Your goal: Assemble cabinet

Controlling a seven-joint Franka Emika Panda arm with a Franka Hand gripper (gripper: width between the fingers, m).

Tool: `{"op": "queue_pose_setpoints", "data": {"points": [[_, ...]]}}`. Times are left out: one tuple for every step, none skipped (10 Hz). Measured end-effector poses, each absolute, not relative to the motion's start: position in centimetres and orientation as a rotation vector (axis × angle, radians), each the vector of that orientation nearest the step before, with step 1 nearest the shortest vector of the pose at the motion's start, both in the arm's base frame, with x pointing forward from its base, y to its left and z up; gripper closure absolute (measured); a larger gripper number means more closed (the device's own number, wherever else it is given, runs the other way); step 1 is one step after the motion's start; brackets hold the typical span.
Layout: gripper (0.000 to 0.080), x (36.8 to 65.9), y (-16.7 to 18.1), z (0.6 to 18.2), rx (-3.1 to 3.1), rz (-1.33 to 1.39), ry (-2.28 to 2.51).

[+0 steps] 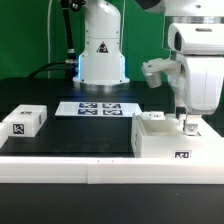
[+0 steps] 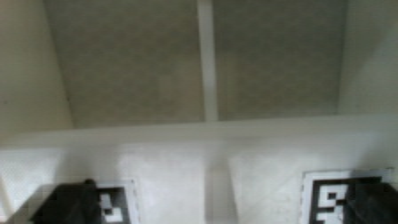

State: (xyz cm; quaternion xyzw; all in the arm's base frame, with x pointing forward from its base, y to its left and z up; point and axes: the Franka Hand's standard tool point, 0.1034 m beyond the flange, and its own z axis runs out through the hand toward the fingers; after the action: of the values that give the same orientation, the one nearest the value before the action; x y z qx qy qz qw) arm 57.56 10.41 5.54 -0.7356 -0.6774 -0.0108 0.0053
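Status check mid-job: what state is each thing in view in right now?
Big box: standing on the table, pincer at its top.
Small block: loose on the table, apart from the big box, untouched.
Pincer: lowered onto the big box; open.
Marker board: flat on the table.

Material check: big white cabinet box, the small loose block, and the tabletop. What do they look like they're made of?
The cabinet box looks like rigid white plastic, matte: even colour, crisp edges, no grain. The small block seems to be the same plastic, with a printed tag on it. The tabletop is black and matte, no glare; cloth or mat, cannot tell.
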Motion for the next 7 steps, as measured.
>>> {"op": "queue_pose_setpoints", "data": {"points": [[0.0073, 57.6, 10.4, 5.5, -2.303, -0.034, -2.121], [0.0012, 57.6, 10.4, 5.5, -2.303, -0.034, -2.121], [0.0012, 57.5, 10.4, 5.5, -2.303, -0.034, -2.121], [0.0002, 57.3, 10.4, 5.7, -2.310, -0.032, -2.114], [0.0002, 56.3, 10.3, 6.3, -2.321, -0.022, -2.109], [0.0002, 55.3, 10.3, 7.1, -2.324, -0.012, -2.115], [0.0002, 53.9, 10.1, 7.8, -2.336, -0.011, -2.113]]}}
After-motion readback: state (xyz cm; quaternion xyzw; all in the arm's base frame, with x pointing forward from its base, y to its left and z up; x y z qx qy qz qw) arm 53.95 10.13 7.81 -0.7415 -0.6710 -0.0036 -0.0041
